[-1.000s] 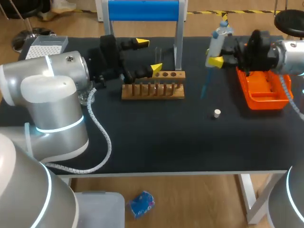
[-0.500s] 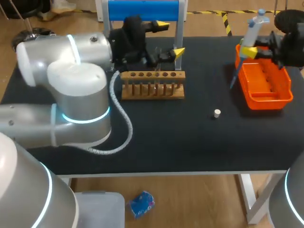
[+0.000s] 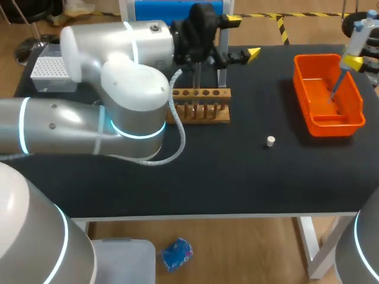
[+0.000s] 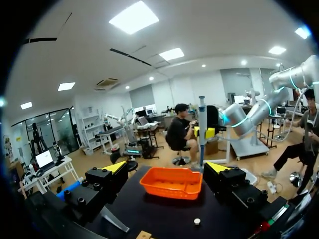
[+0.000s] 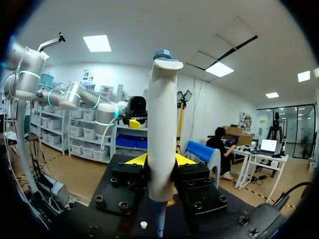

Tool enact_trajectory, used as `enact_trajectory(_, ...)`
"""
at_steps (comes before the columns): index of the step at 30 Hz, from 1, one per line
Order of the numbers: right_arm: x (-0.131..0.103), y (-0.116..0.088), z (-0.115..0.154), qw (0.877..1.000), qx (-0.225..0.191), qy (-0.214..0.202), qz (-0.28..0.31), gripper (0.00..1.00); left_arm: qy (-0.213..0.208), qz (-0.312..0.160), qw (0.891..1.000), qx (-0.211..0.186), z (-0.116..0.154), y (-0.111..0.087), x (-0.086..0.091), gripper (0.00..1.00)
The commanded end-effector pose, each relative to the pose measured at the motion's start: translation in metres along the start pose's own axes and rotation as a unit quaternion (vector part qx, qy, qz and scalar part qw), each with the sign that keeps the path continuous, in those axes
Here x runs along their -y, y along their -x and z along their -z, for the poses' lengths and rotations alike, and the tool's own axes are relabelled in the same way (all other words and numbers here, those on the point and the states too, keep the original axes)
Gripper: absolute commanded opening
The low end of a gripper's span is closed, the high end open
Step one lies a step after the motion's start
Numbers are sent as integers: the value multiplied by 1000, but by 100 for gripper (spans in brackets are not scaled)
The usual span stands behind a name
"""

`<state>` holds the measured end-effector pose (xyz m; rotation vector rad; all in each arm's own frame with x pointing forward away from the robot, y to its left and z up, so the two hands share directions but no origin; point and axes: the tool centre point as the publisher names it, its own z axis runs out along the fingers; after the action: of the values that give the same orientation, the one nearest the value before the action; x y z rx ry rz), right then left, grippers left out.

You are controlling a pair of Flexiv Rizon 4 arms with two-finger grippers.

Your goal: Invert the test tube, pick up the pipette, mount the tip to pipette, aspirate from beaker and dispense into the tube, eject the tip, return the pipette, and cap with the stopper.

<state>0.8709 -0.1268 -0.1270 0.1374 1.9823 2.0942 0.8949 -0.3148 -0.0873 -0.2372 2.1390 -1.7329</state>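
My right gripper (image 3: pixel 357 60) at the table's right edge is shut on the white pipette (image 3: pixel 357 32); the pipette's thin blue lower end hangs over the orange tray (image 3: pixel 305 89). The right wrist view shows the pipette (image 5: pixel 161 124) upright in my right gripper (image 5: pixel 160 160). My left gripper (image 3: pixel 243 38) stands open and empty behind the wooden test tube rack (image 3: pixel 201 112), its fingers pointing toward the tray (image 4: pixel 172 181). A clear tube (image 3: pixel 197 76) stands in the rack. The white stopper (image 3: pixel 270 141) lies on the mat. My left arm hides the beaker.
A grey tip box (image 3: pixel 52 70) sits at the back left. The blue pipette stand (image 3: pixel 177 10) rises behind the rack. My bulky left arm (image 3: pixel 124 89) covers the table's left half. Bare black mat (image 3: pixel 249 177) lies in front of the rack.
My left arm has swung right and back, past the rack. My right arm has carried the pipette right, from beside the rack to over the orange tray.
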Motion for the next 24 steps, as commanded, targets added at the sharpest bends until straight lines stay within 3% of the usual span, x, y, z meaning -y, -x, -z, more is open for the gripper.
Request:
enact_trajectory(1, 8, 10, 20, 1000, -3, 5, 2, 0, 17, 0, 1000, 4, -24, -1, 3, 100)
enact_trajectory(13, 30, 48, 45, 1000, 0, 6, -15, 0, 17, 0, 1000, 4, -24, -1, 3, 100)
enact_trajectory(24, 36, 70, 36, 999, -41, 4, -35, 0, 17, 0, 1000, 4, -24, -1, 3, 100)
